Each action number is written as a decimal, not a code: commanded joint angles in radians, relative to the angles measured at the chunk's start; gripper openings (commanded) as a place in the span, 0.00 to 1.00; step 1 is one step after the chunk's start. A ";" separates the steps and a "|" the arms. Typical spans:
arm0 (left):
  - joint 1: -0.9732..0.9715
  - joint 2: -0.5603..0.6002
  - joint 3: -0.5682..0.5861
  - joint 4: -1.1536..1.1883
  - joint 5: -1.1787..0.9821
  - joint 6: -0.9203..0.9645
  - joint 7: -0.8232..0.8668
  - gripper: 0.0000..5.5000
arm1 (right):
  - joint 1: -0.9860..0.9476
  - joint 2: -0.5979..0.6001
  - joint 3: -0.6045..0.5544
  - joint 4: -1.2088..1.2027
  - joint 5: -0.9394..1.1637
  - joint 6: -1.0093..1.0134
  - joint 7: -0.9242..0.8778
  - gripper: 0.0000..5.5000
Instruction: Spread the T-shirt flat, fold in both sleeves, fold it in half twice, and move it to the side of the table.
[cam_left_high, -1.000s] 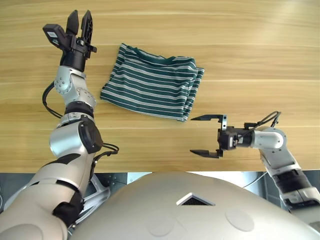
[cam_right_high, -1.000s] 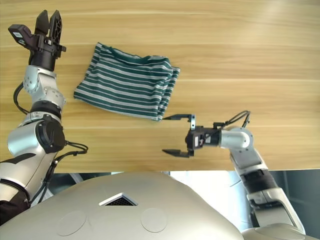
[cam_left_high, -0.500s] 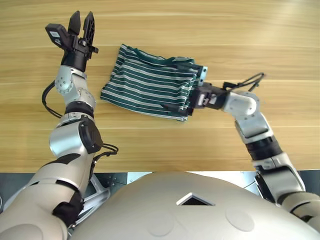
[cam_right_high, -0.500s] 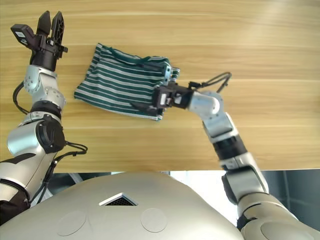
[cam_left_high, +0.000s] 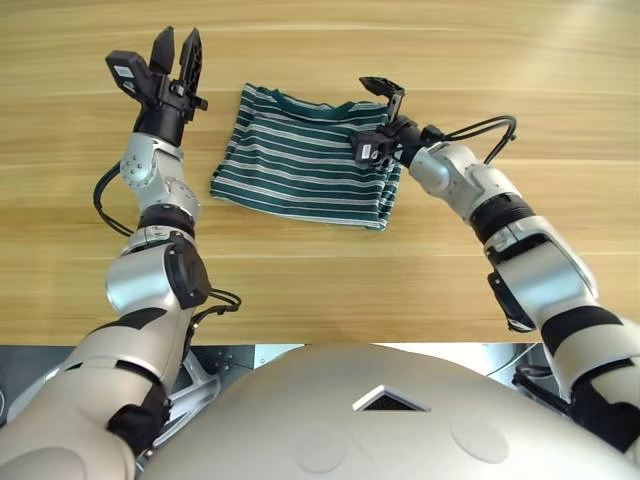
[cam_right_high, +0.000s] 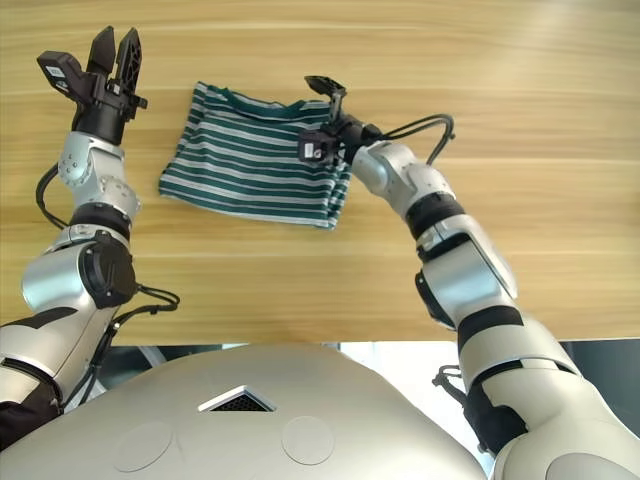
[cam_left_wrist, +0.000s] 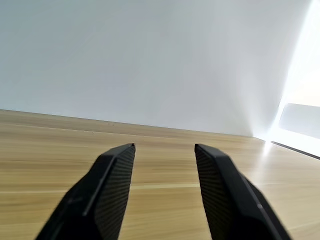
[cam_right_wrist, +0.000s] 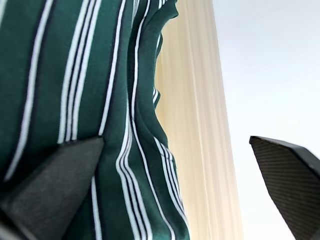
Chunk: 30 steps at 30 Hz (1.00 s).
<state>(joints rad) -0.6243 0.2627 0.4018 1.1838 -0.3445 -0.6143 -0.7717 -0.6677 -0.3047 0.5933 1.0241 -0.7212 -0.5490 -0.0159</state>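
The black left gripper (cam_left_high: 177, 42), fingers parted, is held over the light wooden table's (cam_left_high: 520, 60) far left. The folded green-and-white striped T-shirt (cam_left_high: 300, 160) is laid beside it, long axis left-right. Its right end is touched by the wide-open black right gripper (cam_left_high: 372, 118), the nearer one.

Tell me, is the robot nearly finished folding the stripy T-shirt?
Nearly. Done: the T-shirt lies folded small, layers stacked at its right edge. In hand: the right end effector, open, is at that edge. Left: moving it to the side of the table. The left end effector hangs open beside it.
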 joint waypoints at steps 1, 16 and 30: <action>0.015 -0.008 -0.006 0.001 0.010 -0.008 0.007 0.40 | 0.232 -0.064 0.086 -0.082 0.116 -0.131 0.400 0.98; 0.025 -0.012 -0.006 0.005 0.013 -0.011 0.013 0.40 | 0.492 -0.304 0.013 -1.097 0.686 0.076 0.816 0.98; 0.041 -0.022 -0.010 -0.004 0.012 -0.013 0.004 0.40 | 0.273 0.077 0.110 -0.515 0.458 0.018 0.745 0.98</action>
<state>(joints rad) -0.5885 0.2431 0.3989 1.1843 -0.3386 -0.6267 -0.7685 -0.3566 -0.2545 0.7147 0.4334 -0.2444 -0.5087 0.7477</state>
